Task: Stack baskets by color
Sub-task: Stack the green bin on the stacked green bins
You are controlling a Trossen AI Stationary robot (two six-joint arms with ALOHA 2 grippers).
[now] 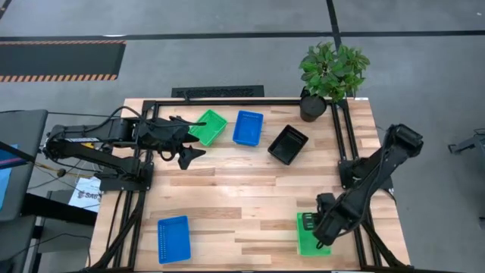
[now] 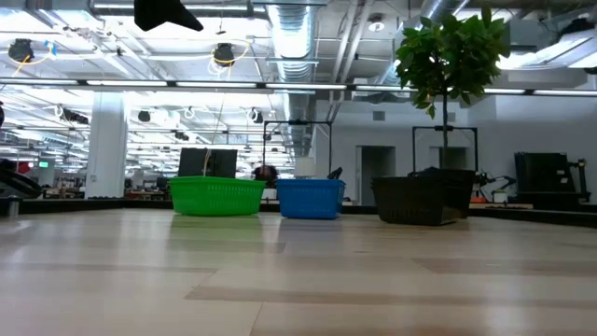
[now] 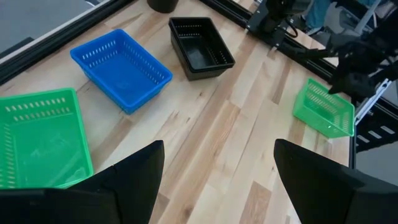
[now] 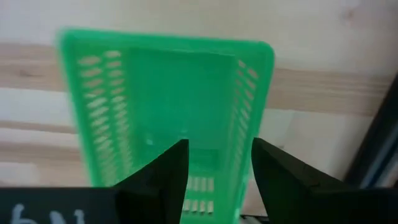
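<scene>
Five baskets show. A green basket (image 1: 210, 126), a blue basket (image 1: 248, 127) and a black basket (image 1: 288, 144) stand on their bottoms in a row along the far side. A second blue basket (image 1: 173, 238) lies near left, and a second green basket (image 1: 309, 241) near right. My right gripper (image 4: 219, 168) hangs open over that near-right green basket (image 4: 161, 106), pointing down, with its fingers on either side of one long wall; I see no touch. My left gripper (image 3: 217, 168) hovers open above the table beside the far green basket (image 3: 40, 137).
A potted plant (image 1: 331, 76) stands at the far right corner. A black metal frame (image 1: 227, 102) runs along the table's far edge and sides. Bare wood (image 1: 242, 197) lies between the far row and the two near baskets.
</scene>
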